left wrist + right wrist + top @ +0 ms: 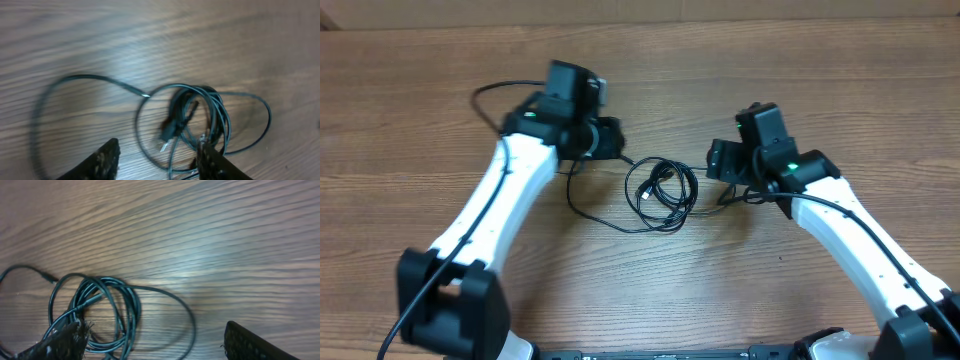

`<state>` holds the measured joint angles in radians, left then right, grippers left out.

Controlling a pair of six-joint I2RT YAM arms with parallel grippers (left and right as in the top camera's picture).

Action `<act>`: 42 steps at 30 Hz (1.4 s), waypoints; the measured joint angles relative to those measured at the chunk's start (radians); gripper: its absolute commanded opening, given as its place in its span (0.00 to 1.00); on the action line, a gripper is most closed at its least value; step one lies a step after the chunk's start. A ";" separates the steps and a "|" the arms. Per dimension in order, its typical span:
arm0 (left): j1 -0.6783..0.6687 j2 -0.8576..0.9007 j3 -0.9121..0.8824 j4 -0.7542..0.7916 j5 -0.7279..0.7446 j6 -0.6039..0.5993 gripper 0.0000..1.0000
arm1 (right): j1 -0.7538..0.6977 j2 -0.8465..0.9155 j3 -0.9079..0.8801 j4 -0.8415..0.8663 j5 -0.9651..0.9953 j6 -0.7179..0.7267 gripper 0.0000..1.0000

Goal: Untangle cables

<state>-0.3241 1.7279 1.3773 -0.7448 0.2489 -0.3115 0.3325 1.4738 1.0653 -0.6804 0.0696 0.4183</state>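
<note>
The thin black cables (661, 190) lie in a loose tangled coil on the wooden table between my two arms, with one strand trailing left toward the left arm. My left gripper (617, 141) is open just left of the coil. In the left wrist view the coil (200, 117) with a small plug (169, 133) lies ahead of the open fingers (157, 161), and the right finger overlaps the coil's edge. My right gripper (719, 161) is open just right of the coil. In the right wrist view the coil (102, 311) lies by the left finger of the open jaws (155, 345).
The wooden table (800, 70) stretches around the cables. A thicker black cable (485, 92) of the left arm loops at the back left. Both white arms reach in from the front edge.
</note>
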 measured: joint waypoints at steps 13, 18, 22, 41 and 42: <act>-0.249 0.154 0.000 0.020 0.027 -0.221 0.31 | -0.118 -0.029 0.002 -0.085 -0.021 0.000 0.88; -0.320 0.159 0.000 -0.021 -0.046 -0.396 0.38 | -0.118 -0.029 0.002 -0.102 -0.022 -0.001 0.90; -0.351 0.167 0.000 -0.025 -0.122 -0.510 0.40 | -0.118 -0.029 0.002 -0.113 -0.025 0.000 0.92; -0.364 0.190 -0.036 0.053 -0.313 -0.708 0.41 | -0.118 -0.029 0.002 -0.143 -0.041 -0.001 0.93; -0.364 0.207 -0.036 0.053 -0.312 -0.708 0.41 | -0.118 -0.029 0.002 -0.143 -0.043 0.000 0.93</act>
<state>-0.6876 1.9347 1.3411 -0.6914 -0.0631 -1.0195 0.2146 1.4445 1.0672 -0.8234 0.0261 0.4179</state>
